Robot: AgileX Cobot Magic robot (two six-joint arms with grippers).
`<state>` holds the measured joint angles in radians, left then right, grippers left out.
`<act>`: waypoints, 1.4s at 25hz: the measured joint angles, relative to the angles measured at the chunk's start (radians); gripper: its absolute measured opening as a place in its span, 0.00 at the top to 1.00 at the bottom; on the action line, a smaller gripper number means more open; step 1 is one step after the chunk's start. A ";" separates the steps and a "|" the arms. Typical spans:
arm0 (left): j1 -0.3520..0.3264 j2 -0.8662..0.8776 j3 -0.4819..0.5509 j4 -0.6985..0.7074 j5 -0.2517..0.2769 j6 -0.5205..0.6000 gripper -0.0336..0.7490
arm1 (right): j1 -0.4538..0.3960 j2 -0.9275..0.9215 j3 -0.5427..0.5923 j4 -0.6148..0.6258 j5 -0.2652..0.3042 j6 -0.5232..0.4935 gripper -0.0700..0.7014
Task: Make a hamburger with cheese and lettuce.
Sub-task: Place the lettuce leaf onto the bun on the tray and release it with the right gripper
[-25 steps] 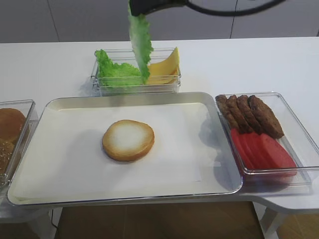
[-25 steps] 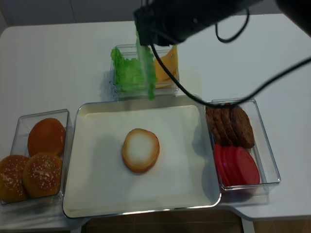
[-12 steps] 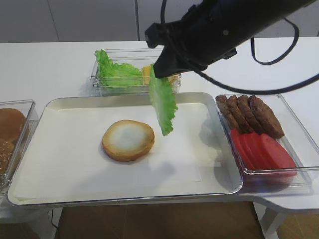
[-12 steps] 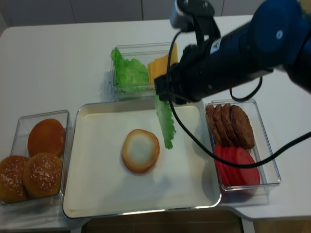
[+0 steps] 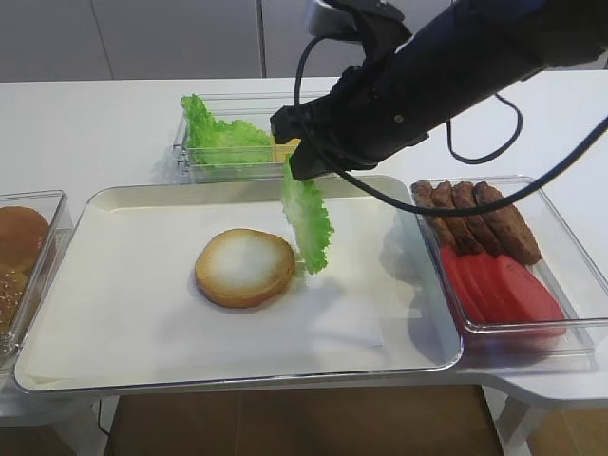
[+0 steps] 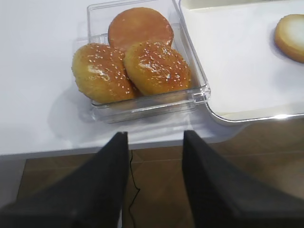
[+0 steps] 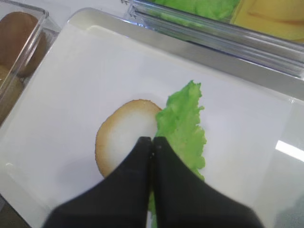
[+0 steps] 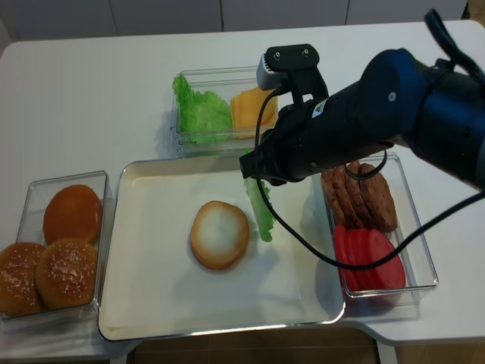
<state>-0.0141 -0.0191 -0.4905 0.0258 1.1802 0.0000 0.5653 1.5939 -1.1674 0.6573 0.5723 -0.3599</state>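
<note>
A: Report the condition of the right gripper [image 7: 152,142].

B: Its jaws are pressed together on a lettuce leaf [image 5: 307,220]. The leaf hangs from the fingertips, edge-on and nearly vertical, above the paper-lined metal tray [image 5: 114,201]. Its lower tip reaches down just beside the right rim of the hamburger bun half [image 5: 245,267]. Whether leaf and bun touch cannot be determined.

A: Describe the leaf.

B: Bright green, ruffled and frilly along its edges, elongated as it hangs. In the right wrist view it partly overlaps the bun's right side.

A: Describe the bun half.

B: Round and flat, golden-brown rim, pale whitish cut face turned up. It lies near the tray's centre with no filling on it.

A: Locate the remaining stock.

B: More lettuce [image 5: 217,136] fills the left part of a clear container [image 8: 204,144] behind the tray. The cheese slices [image 8: 248,108], pale yellow-orange with straight edges, occupy the right part of that same container. A clear box on the right holds brown patties [image 5: 480,218] at the back and red tomato slices [image 5: 499,287] at the front. A clear box on the left holds three domed buns [image 6: 130,59], two of them seeded.

A: Report the left gripper [image 6: 154,156].

B: Its two dark fingers stand apart with nothing between them, positioned past the table edge in front of the bun box.
</note>
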 joint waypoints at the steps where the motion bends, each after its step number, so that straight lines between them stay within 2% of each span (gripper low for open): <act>1: 0.000 0.000 0.000 0.000 0.000 0.000 0.59 | 0.000 0.012 0.000 0.021 -0.009 -0.008 0.91; 9: 0.000 0.000 0.000 0.000 -0.002 0.000 0.59 | 0.000 0.080 0.002 0.319 -0.028 -0.199 0.91; 15: 0.000 0.000 0.000 0.000 -0.002 0.000 0.59 | 0.020 0.123 0.002 0.468 -0.049 -0.313 0.91; 21: 0.000 0.000 0.000 0.000 -0.002 0.000 0.59 | 0.067 0.165 0.002 0.500 -0.063 -0.347 0.91; 35: 0.000 0.000 0.000 0.000 -0.002 0.000 0.59 | 0.069 0.181 0.002 0.518 -0.067 -0.364 0.89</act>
<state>-0.0141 -0.0191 -0.4905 0.0258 1.1786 0.0000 0.6345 1.7745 -1.1658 1.1757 0.5052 -0.7240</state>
